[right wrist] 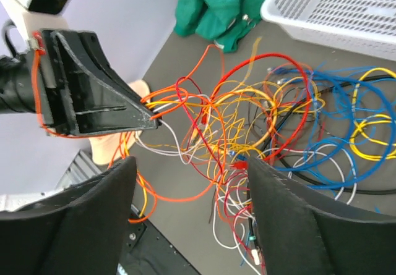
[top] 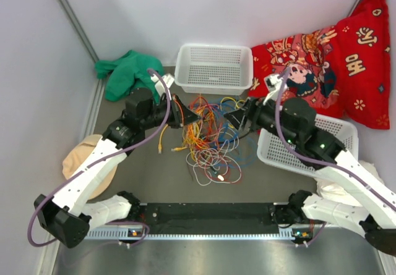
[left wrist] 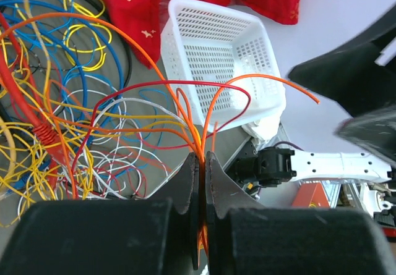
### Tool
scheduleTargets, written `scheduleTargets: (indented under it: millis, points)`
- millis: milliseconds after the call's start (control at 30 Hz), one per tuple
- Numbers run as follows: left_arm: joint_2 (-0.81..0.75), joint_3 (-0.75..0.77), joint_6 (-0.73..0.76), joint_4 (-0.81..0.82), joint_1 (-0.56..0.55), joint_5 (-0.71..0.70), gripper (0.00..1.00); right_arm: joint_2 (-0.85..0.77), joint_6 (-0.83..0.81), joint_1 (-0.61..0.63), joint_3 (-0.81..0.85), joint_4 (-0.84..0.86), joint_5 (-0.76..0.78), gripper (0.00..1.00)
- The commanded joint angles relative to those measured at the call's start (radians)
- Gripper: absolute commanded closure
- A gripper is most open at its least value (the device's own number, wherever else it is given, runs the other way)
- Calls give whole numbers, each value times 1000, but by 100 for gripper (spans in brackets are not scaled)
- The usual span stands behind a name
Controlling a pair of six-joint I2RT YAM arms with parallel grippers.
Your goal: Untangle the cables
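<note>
Just in front of the back basket (top: 213, 88), on the table (top: 148, 185), lie the cables (top: 210, 136): 1 loose knot of yellow, orange, red, blue and white strands, with white and red loops trailing furthest from that basket. A yellow strand ending in a small plug hangs out at the knot's left side.

At the left edge of the knot, in front of the basket's left corner, is the left gripper (top: 193, 117). Its jaws are pressed together, pinching a few orange strands that arch up out of the tangle.

Facing it across the top of the knot, in front of the basket's right corner, is the right gripper (top: 232, 117). Its jaws are spread, and no cable is pinched between them.

A 2nd basket (top: 278, 159) sits to the right and nearer, under the right arm. A green cloth (top: 124, 71) lies left of the back basket, a red cushion (top: 346, 59) to its right, and a tan cloth (top: 77, 157) far to the front left.
</note>
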Motion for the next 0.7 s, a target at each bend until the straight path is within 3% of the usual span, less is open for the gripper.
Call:
scheduleTargets:
  millis: [0, 333, 433, 467, 533, 600, 667]
  points:
    - [-40, -3, -10, 103, 0, 47, 100, 82, 18, 8, 8, 119, -101, 34]
    - [-50, -7, 4, 81, -2, 53, 100, 211, -10, 14, 14, 147, -118, 43]
    - [-50, -13, 7, 67, 0, 40, 100, 225, -25, 14, 19, 156, -78, 62]
    - [-50, -15, 10, 61, 0, 32, 100, 225, -31, 14, 25, 155, -66, 80]
    - [-55, -18, 18, 25, -2, -2, 100, 222, -54, 13, 65, 121, -32, 100]
    - [-58, -24, 26, -9, 0, -40, 96, 221, -97, 14, 138, 75, 32, 100]
    - [-63, -30, 29, -60, 0, -112, 83, 219, -126, 13, 198, 2, 57, 100]
